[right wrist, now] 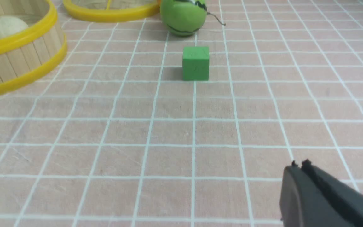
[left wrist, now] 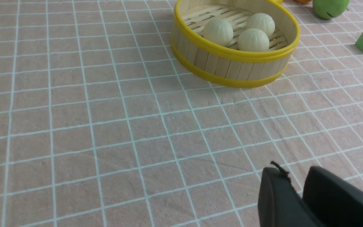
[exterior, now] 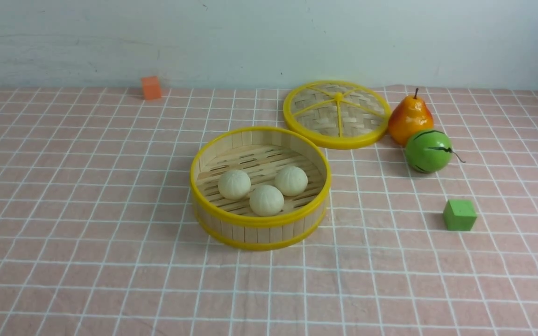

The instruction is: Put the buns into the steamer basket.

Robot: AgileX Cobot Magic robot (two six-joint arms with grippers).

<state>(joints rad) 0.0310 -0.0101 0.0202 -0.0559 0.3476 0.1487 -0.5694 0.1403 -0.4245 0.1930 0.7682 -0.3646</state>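
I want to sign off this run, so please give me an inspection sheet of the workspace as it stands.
Surface: pink checked cloth, lying flat.
Job's things: three buns, all inside the steamer basket.
Clutter: lid, pear, green striped fruit, green cube, orange cube, all outside the basket.
Grippers: left gripper part open and right gripper shut, both empty, clear of the basket.
Cables: nothing seen.
Surroundings: pale wall behind.

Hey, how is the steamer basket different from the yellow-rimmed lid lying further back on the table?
The basket has an upright wall of wooden slats; the lid lies flat. The basket's floor is straight slats, while the lid is woven, with yellow spokes meeting at a hub. The basket holds three buns; the lid carries nothing and sits beside the pear. Both are round, bamboo-coloured and yellow-rimmed.
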